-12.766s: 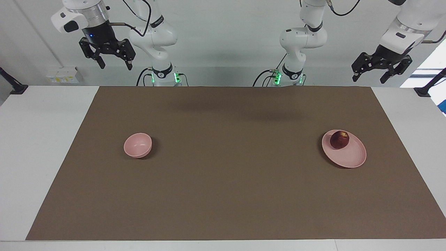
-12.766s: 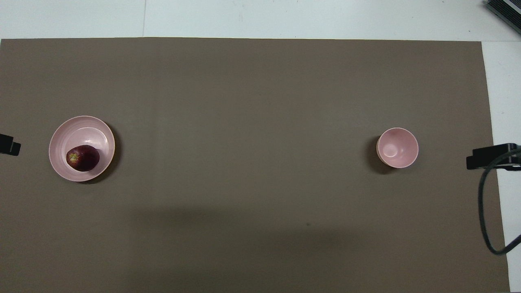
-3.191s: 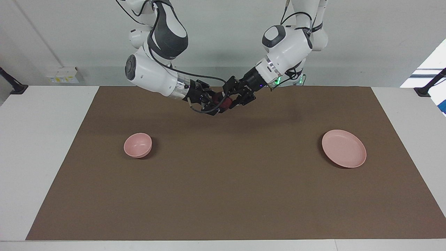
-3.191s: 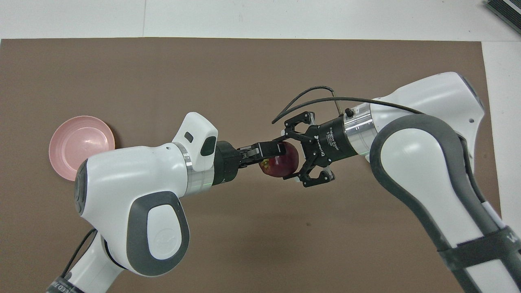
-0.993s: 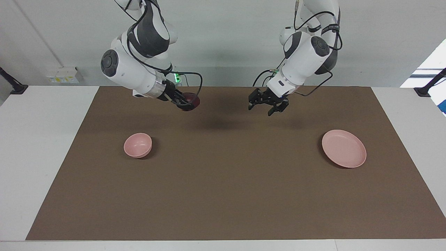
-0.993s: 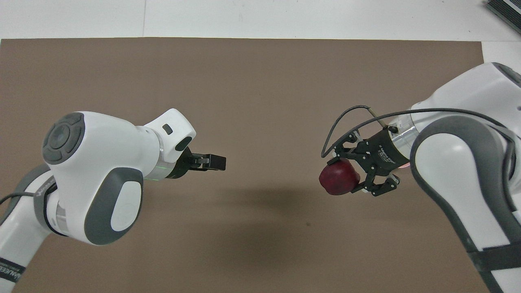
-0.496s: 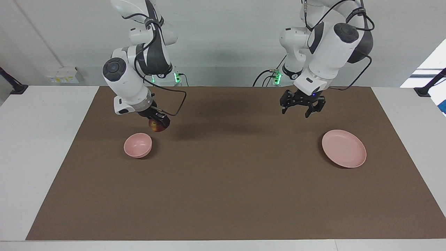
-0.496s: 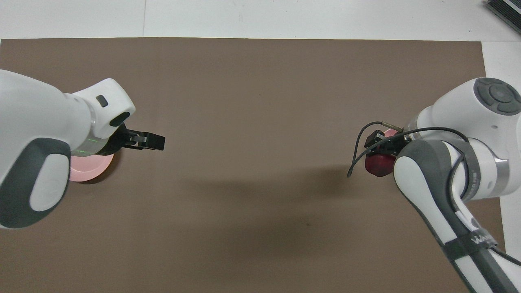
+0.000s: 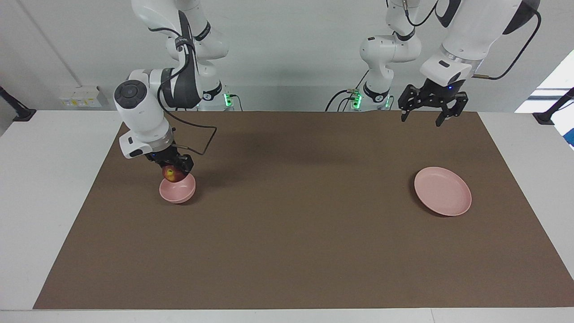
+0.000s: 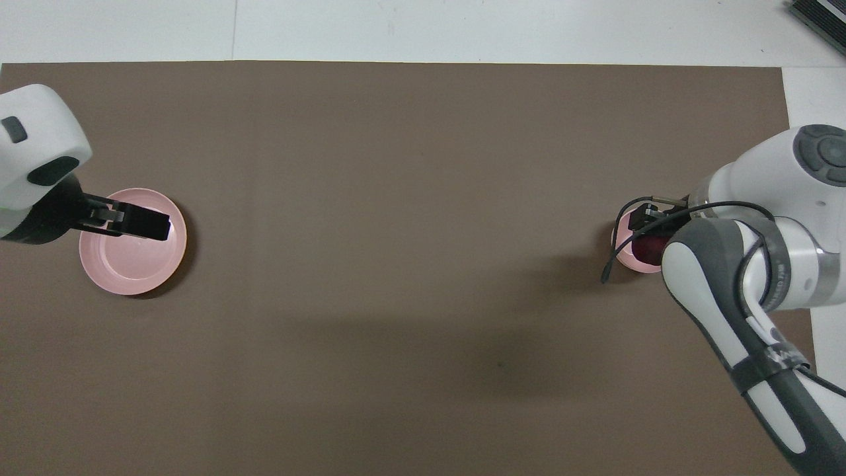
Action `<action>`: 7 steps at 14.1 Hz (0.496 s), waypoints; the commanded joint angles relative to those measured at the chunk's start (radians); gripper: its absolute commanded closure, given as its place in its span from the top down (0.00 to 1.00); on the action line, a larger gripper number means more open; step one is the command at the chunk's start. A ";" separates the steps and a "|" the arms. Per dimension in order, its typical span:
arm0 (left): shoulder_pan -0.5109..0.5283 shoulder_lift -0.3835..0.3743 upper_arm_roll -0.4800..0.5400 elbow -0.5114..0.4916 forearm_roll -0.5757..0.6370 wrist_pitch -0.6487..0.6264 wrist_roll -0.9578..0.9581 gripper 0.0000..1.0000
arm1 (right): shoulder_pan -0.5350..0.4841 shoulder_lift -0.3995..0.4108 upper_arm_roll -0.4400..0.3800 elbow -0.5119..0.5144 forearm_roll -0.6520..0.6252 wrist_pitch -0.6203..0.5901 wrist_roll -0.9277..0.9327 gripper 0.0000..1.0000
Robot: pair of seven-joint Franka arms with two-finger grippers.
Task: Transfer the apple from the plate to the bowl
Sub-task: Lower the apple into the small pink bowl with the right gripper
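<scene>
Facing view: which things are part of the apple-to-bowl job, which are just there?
In the job:
- apple, held by the right gripper just over the bowl
- bowl
- plate, now bare
- left gripper, open, raised high over the plate's side of the mat

Just there:
- brown mat

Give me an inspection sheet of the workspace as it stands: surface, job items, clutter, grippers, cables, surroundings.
Surface: brown mat on a white table.
Apple: held just above the bowl, at its rim.
Plate: bare, toward the left arm's end.
Clutter: nothing seen.
Right gripper: shut on the apple, over the bowl.
Left gripper: open, holding nothing, raised high over the plate's side of the mat; still moving.
Cables: black cable loops from the right wrist, off the mat.
Surroundings: white wall, socket box, clamp mounts at both table ends.
</scene>
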 commanded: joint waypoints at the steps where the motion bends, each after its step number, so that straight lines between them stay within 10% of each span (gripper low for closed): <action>1: 0.018 0.010 0.016 0.052 0.016 -0.080 0.074 1.00 | -0.014 0.020 0.010 -0.005 -0.075 0.025 -0.029 0.00; 7: -0.100 0.009 0.194 0.081 0.017 -0.144 0.106 1.00 | -0.044 0.057 0.011 -0.018 -0.077 0.065 -0.042 0.00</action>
